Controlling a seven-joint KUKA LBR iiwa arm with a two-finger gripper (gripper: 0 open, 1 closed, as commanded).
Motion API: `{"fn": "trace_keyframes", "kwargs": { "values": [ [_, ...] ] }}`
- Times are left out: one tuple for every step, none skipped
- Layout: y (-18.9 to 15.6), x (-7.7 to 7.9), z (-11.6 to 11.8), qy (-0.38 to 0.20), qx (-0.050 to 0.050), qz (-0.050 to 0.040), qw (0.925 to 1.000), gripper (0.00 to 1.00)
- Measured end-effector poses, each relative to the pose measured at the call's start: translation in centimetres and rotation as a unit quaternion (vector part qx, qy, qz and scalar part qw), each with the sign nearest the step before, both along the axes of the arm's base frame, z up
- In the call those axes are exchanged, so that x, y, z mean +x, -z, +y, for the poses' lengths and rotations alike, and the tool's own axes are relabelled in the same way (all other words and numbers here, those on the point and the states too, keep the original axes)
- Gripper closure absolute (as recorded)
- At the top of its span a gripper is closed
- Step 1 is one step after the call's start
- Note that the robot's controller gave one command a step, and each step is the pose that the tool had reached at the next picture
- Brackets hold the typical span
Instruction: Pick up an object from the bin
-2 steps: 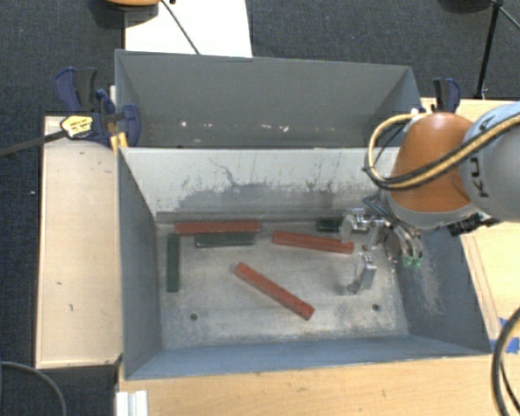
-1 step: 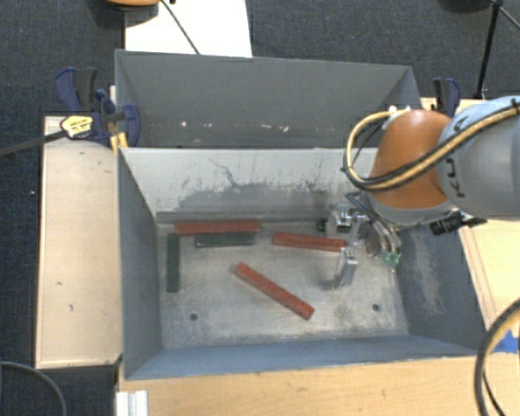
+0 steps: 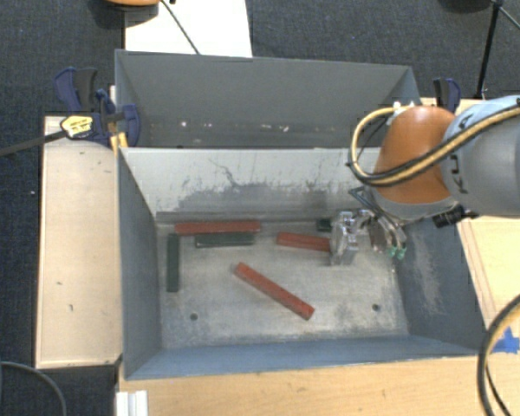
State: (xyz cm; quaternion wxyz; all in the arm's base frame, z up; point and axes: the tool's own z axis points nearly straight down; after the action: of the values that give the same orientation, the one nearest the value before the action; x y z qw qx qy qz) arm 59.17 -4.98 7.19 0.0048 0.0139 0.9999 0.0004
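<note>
Dark carpeted floor surrounds a grey metal bin (image 3: 243, 185) with sloping, scuffed walls and a flat, dusty bottom, seen from above. Scattered on the bottom are a few slim rectangular bars, hard-edged and matte, probably painted wood or plastic. The landmark is a short red bar (image 3: 300, 242) lying nearly level near the back wall. At its right end, touching or just beside it, is the robot's metallic end effector (image 3: 345, 239), low in the bin under an orange wrist cover (image 3: 416, 159) looped with yellow and black cables. Nothing shows gripped in it, and whether it is open or closed cannot be told. Its place suggests the short red bar is the likely pick (a judgement, not something seen). A small dark green piece (image 3: 323, 225) lies just behind the short red bar's right end. To that bar's left, along the foot of the back wall, rests a long red-brown bar (image 3: 217, 227) with a dark green bar (image 3: 224, 241) just in front of it. Further left an upright dark green bar (image 3: 172, 263) lies. In front of the short red bar a longer red bar (image 3: 274, 290) lies diagonally, well apart from everything, easy to reach.
</note>
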Motion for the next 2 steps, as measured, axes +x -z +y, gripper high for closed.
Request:
{"fn": "trace_keyframes", "kwargs": {
  "values": [
    [0.10, -0.04, -0.10, -0.001, -0.001, 0.0010, 1.0000, 0.00],
    [0.09, -0.03, -0.10, -0.002, -0.001, 0.0008, 1.0000, 0.00]
  ]
}}
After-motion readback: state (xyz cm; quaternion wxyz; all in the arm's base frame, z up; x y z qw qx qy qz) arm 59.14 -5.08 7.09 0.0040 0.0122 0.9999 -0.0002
